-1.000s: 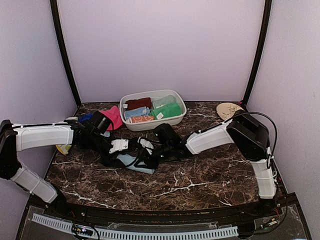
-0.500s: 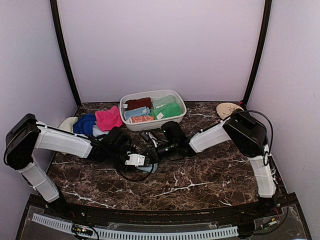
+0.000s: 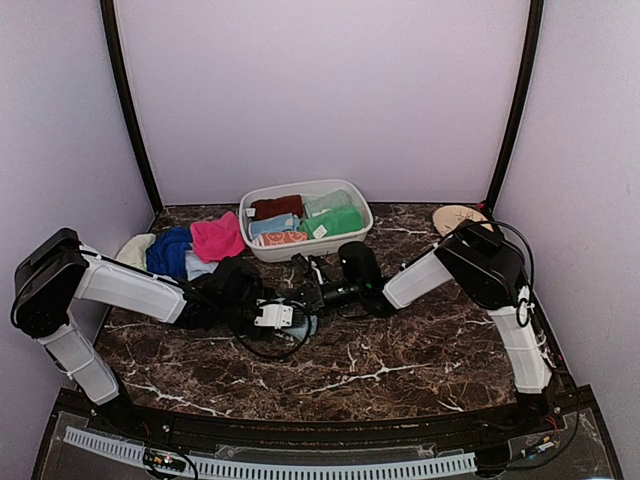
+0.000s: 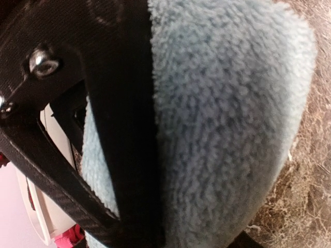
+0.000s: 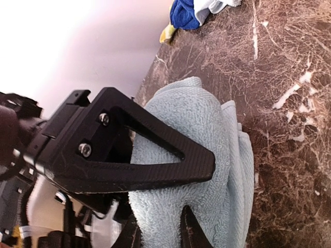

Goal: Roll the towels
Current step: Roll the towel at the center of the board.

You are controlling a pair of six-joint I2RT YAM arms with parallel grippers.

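Note:
A pale blue towel lies bunched into a thick roll on the marble table, mostly hidden under both grippers in the top view. My left gripper comes in from the left and is part open on the fat roll, which fills its wrist view. My right gripper reaches in from the right and pinches a fold of the same towel between its fingertips. A royal blue towel and a pink towel lie loose at the back left.
A white oval tub stands at the back centre, holding rolled cloths, among them dark red and green. A tan patterned plate sits at the back right. A pale cloth lies by the left wall.
The left arm has swung from the back left towards the middle, uncovering the loose pile, and its gripper now sits on the pale blue towel. The right gripper has drawn slightly back and right.

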